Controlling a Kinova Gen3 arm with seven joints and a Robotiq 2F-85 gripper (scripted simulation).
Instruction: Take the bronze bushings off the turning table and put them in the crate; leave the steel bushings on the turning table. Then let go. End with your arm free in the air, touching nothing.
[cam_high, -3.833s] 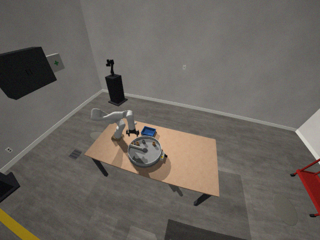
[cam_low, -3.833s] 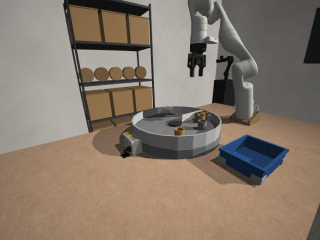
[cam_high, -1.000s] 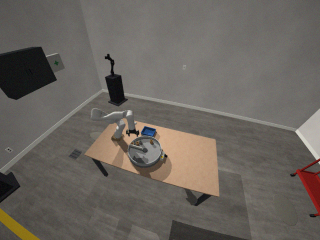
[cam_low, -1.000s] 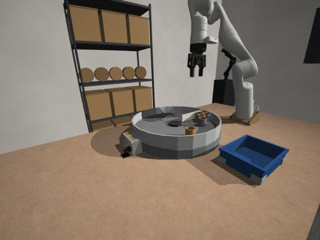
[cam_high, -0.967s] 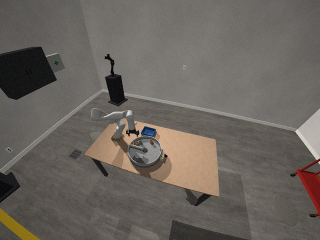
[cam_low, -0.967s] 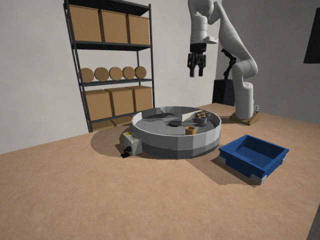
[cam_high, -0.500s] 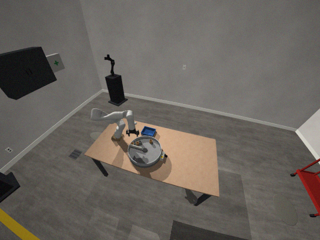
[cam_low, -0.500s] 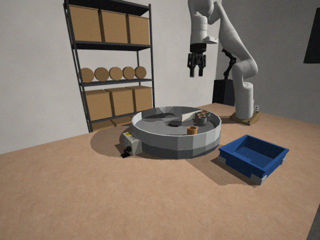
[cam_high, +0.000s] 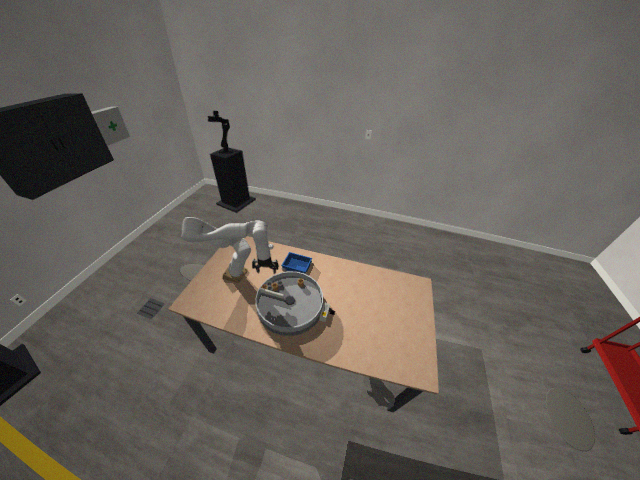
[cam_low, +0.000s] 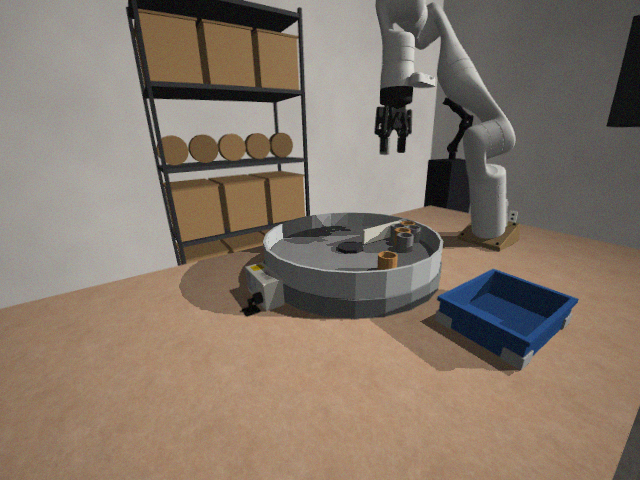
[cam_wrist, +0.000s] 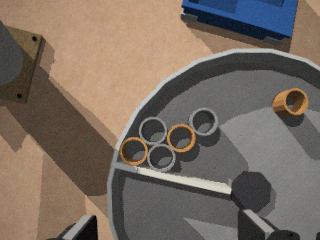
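Three orange-bronze ring bushings sit on the round grey turning table (cam_high: 316, 321) (cam_low: 356, 286) (cam_wrist: 165, 82), and the spread, unladen jaws (cam_high: 265, 265) (cam_low: 392, 146) hang above it! The lone bronze bushing (cam_high: 300, 282) (cam_low: 387, 260) (cam_wrist: 290, 102) lies on the blue crate's (cam_high: 296, 271) (cam_low: 480, 324) (cam_wrist: 240, 22) side of them, apart from the cluster: probably the easiest pick, needing a sideways shift, then a descent.

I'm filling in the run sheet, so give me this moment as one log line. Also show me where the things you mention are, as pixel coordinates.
pincer (cam_high: 265, 267) (cam_low: 392, 147) (cam_wrist: 167, 229): open, above turntable (cam_high: 321, 304) (cam_low: 356, 284) (cam_wrist: 111, 200) | bronze bushings: three on turntable | steel bushings: three on turntable | crate (cam_high: 296, 263) (cam_low: 509, 315) (cam_wrist: 240, 19): no bushings seen
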